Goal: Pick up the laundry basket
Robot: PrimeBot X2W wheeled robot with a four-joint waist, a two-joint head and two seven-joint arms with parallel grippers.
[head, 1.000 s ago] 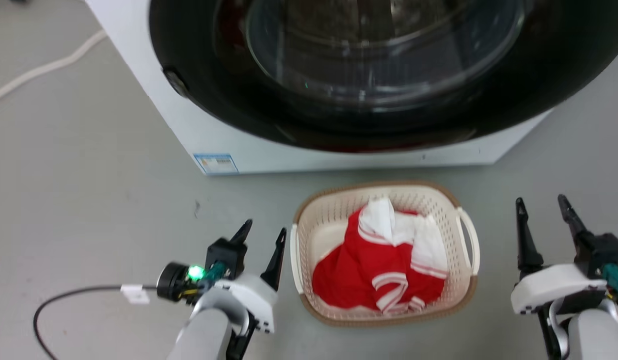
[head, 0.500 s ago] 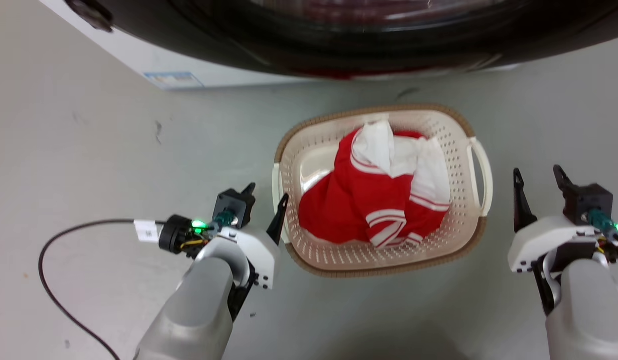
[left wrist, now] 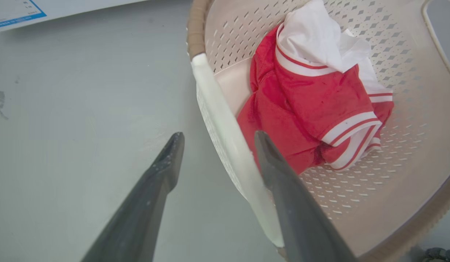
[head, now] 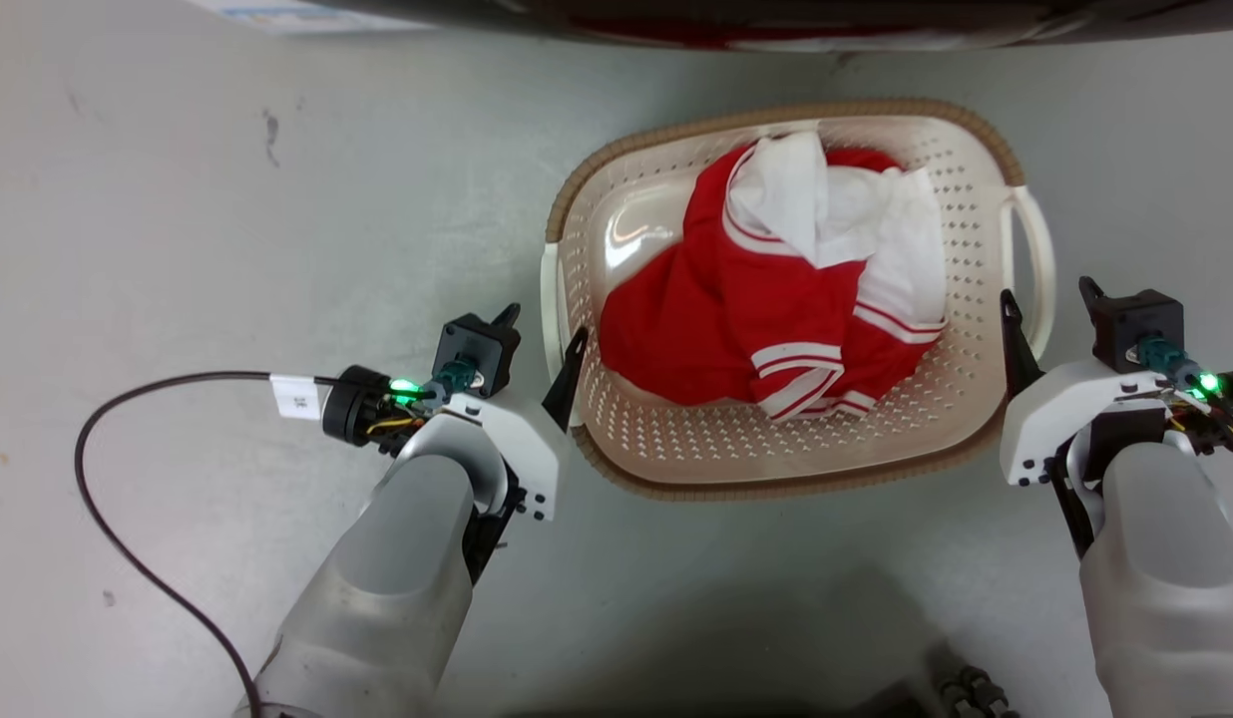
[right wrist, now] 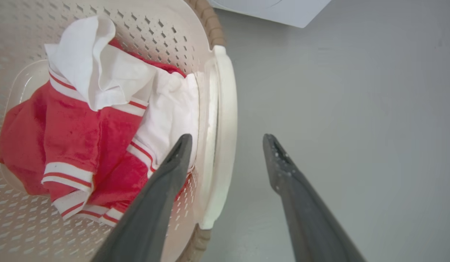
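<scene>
The laundry basket (head: 721,444) sits on the grey floor (head: 227,199), just in front of the washer (head: 776,20) whose dark lower edge crosses the top of the head view. A red and white garment (head: 776,299) lies crumpled inside it. The basket has 2 white loop handles, 1 on each short side.

The left gripper (head: 542,329) stands at the left handle (head: 549,299) with its 2 fingers spread wide: 1 finger over the inside of the basket, the other over the floor outside, the handle between them. The right gripper (head: 1045,294) is likewise spread wide astride the right handle (head: 1041,249). Neither has closed on its handle; whether any finger touches the plastic I cannot tell.

A black cable (head: 128,399) with a white tag loops across the floor beside the left arm.
</scene>
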